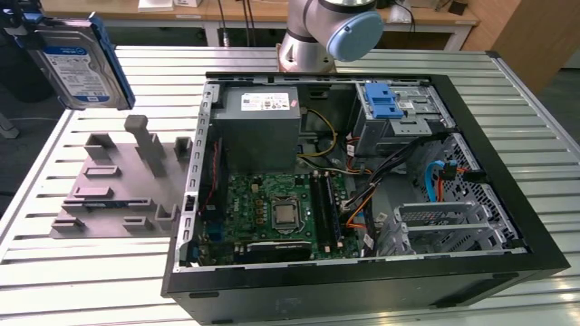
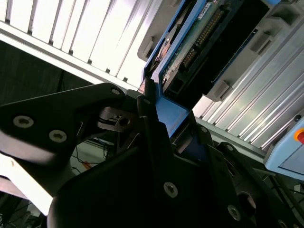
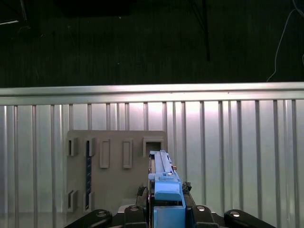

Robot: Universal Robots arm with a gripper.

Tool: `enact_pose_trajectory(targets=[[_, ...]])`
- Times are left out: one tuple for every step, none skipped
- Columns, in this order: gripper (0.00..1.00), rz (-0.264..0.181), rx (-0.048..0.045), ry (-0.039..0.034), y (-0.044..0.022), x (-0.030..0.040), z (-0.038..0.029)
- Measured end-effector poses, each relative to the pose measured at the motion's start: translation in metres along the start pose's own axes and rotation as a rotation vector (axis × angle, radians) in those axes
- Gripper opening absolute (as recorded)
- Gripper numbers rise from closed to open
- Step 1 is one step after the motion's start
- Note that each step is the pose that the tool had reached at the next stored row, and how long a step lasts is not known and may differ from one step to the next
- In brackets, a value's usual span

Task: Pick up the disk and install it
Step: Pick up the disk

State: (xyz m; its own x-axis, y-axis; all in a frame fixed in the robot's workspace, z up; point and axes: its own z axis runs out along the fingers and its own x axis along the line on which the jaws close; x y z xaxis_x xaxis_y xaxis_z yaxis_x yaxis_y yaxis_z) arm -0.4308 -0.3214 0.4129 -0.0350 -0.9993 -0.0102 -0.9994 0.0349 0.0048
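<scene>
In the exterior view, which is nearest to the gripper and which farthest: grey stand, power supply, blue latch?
1. Grey stand, below the gripper holding the disk.
2. Power supply, inside the case.
3. Blue latch, on the drive bay, farthest.

Exterior view high over case point(image 1: 363, 293) and grey stand point(image 1: 118, 183); both wrist views close past the gripper point(image 3: 166, 209) toward the table point(image 3: 237, 142).

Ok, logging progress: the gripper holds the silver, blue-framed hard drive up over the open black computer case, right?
No: the gripper holds the hard drive up over the grey slotted plastic stand, beside the case, as the first wrist view shows.
</scene>
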Motion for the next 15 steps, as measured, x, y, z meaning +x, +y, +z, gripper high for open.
enact_pose_trajectory(targets=[[0.36,0.0,0.0001,0.0,0.0,0.0,-0.0004],[0.36,0.0,0.0001,0.0,0.0,-0.0001,-0.0008],[0.36,0.0,0.0,0.0,0.0,-0.0002,-0.0012],[0.36,0.0,0.0,-0.0001,0.0,-0.0002,-0.0016],[0.36,0.0,0.0001,0.0,0.0,-0.0003,-0.0021],[0.36,0.0,0.0001,-0.0001,0.0,-0.0003,-0.0025],[0.36,0.0,0.0001,-0.0001,0.0,-0.0004,-0.0029],[0.36,0.0,0.0001,-0.0001,0.0001,-0.0004,-0.0033],[0.36,0.0,0.0001,0.0,0.0001,-0.0005,-0.0036],[0.36,0.0,0.0001,0.0,0.0001,-0.0005,-0.004],[0.36,0.0,0.0001,0.0,0.0001,-0.0006,-0.0045],[0.36,0.0,0.0002,-0.0001,0.0001,-0.0006,-0.005],[0.36,0.0,0.0002,-0.0001,0.0001,-0.0007,-0.0055],[0.36,0.0,0.0002,-0.0001,0.0001,-0.0008,-0.006],[0.36,0.0,0.0002,0.0,0.0001,-0.0008,-0.0065]])
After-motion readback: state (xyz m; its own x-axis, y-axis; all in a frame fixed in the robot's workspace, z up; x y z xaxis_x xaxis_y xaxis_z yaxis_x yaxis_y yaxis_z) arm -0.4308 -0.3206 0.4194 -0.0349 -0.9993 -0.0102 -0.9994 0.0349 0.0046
